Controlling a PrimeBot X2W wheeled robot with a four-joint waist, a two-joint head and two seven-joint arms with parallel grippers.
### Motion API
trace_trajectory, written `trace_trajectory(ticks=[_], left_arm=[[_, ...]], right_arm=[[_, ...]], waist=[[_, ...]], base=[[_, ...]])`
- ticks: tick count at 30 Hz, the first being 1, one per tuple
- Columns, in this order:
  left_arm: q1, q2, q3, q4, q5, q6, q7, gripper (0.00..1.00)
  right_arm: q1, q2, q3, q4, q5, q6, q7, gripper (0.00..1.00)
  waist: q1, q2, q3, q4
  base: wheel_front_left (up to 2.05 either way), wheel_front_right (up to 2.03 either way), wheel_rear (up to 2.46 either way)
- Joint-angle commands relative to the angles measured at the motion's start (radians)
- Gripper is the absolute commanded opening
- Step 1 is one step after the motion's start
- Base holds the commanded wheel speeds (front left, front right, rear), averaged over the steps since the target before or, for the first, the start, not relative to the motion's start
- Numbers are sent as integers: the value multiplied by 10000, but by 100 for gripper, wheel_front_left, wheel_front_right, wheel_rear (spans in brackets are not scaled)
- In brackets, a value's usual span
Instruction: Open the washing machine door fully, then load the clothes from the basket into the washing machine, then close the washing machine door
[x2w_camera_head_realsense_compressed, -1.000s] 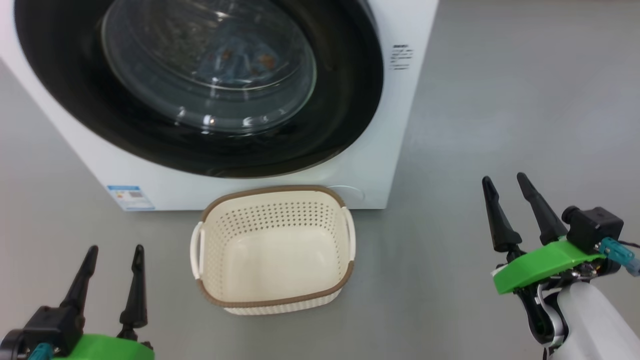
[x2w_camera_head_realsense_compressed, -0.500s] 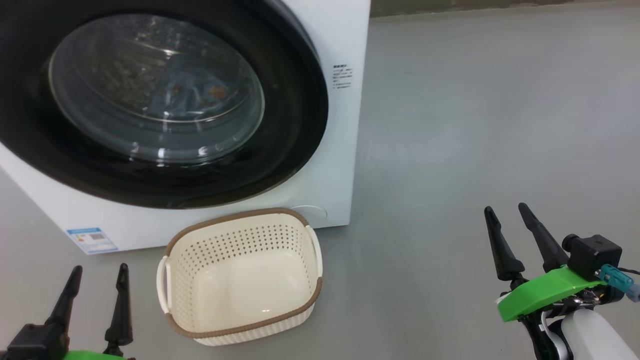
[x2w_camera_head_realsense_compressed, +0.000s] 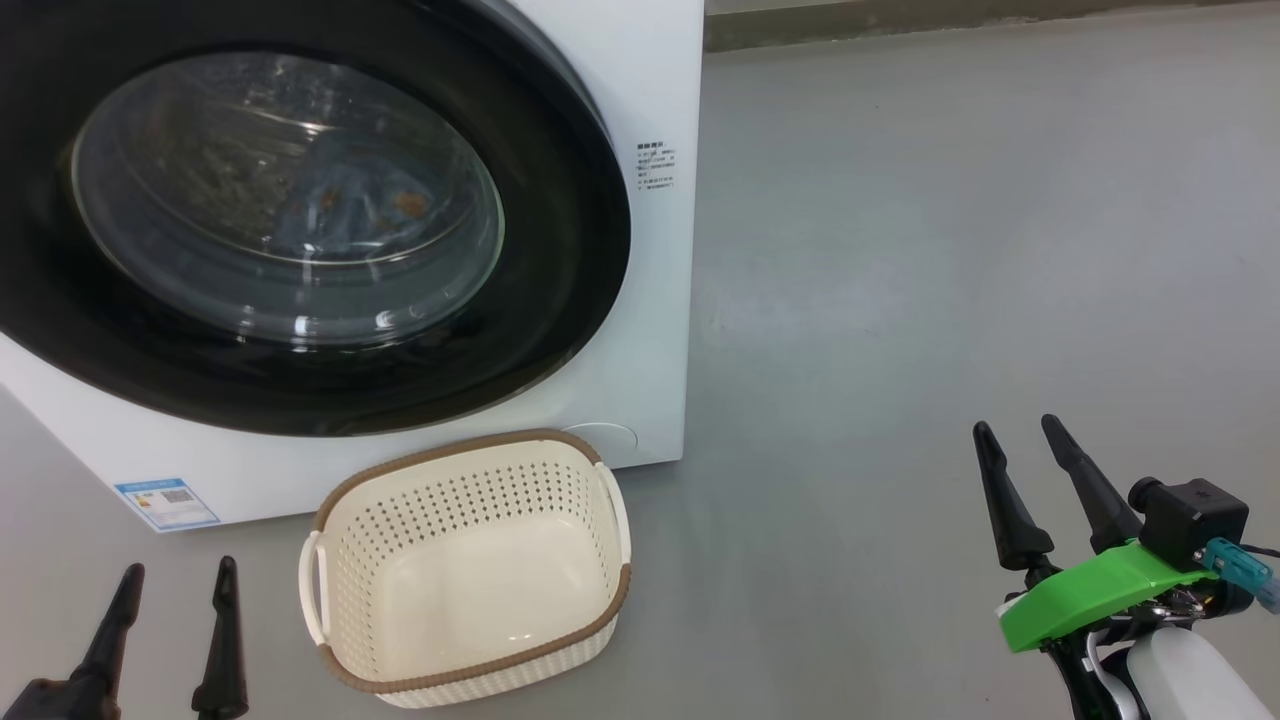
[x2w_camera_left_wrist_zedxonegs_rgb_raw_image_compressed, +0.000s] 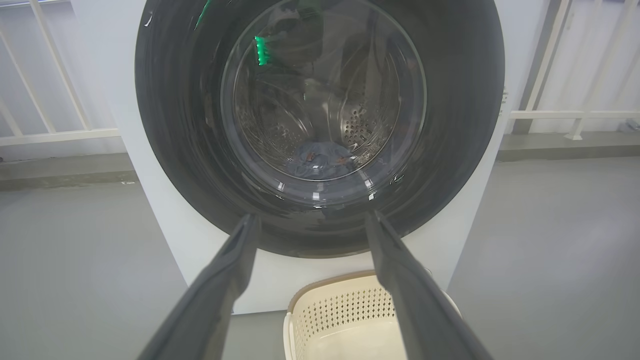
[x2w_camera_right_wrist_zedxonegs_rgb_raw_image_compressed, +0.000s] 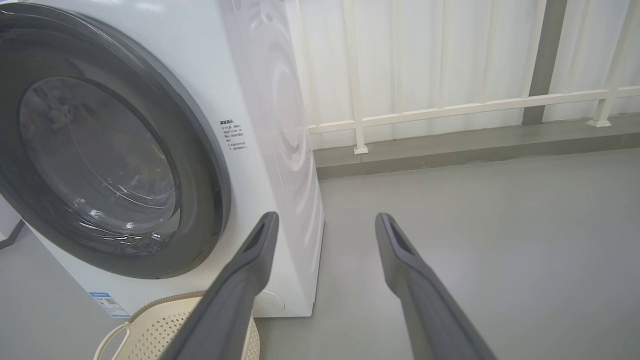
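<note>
The washing machine (x2w_camera_head_realsense_compressed: 655, 330) stands at the left, and its glossy black washing machine door (x2w_camera_head_realsense_compressed: 560, 300) lies shut against the front. Behind the glass, light blue clothes (x2w_camera_head_realsense_compressed: 335, 205) with orange figures lie in the drum, also visible as clothes (x2w_camera_left_wrist_zedxonegs_rgb_raw_image_compressed: 322, 160) in the left wrist view. The cream basket (x2w_camera_head_realsense_compressed: 470, 448) sits on the floor before the machine with nothing in it. My left gripper (x2w_camera_head_realsense_compressed: 180, 566) is open, low and left of the basket. My right gripper (x2w_camera_head_realsense_compressed: 1016, 425) is open, far to the right over bare floor.
Grey floor (x2w_camera_head_realsense_compressed: 900, 250) spreads to the right of the machine. A white railing (x2w_camera_right_wrist_zedxonegs_rgb_raw_image_compressed: 450, 107) on a low kerb (x2w_camera_right_wrist_zedxonegs_rgb_raw_image_compressed: 450, 155) runs behind it. A blue label sticker (x2w_camera_head_realsense_compressed: 165, 502) marks the machine's lower left corner.
The whole head view has shifted, so machine and basket sit further left and lower: the camera moved. My left gripper shows lower in the picture. Both grippers stay open.
</note>
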Motion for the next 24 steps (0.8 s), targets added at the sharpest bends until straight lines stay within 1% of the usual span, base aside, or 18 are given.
trace_trajectory(ticks=[1, 16, 17, 22, 24], left_arm=[[-85, 255, 399, -204, 7, 8, -65, 100], [-118, 142, 562, -222, 39, 8, -65, 100], [-1, -40, 218, -1, -4, 0, -2, 0], [116, -430, 175, 469, -38, 0, 23, 0], [87, -441, 214, 468, -252, 0, 111, 0]], right_arm=[[8, -179, 89, -293, -17, -27, -49, 100], [-53, -171, 142, -341, -35, -27, -49, 100], [1, 4, 5, -86, -11, 0, 1, 0], [312, 348, 93, 439, 20, 2, 25, 0], [311, 367, 65, 417, 209, 1, 82, 0]], waist=[[0, 0, 10, 14], [0, 0, 60, 45], [0, 0, 61, 46], [1, 0, 62, 47], [2, 0, 60, 59]], base=[[0, 0, 0], [0, 0, 0], [0, 0, 0], [0, 0, 0], [0, 0, 0]])
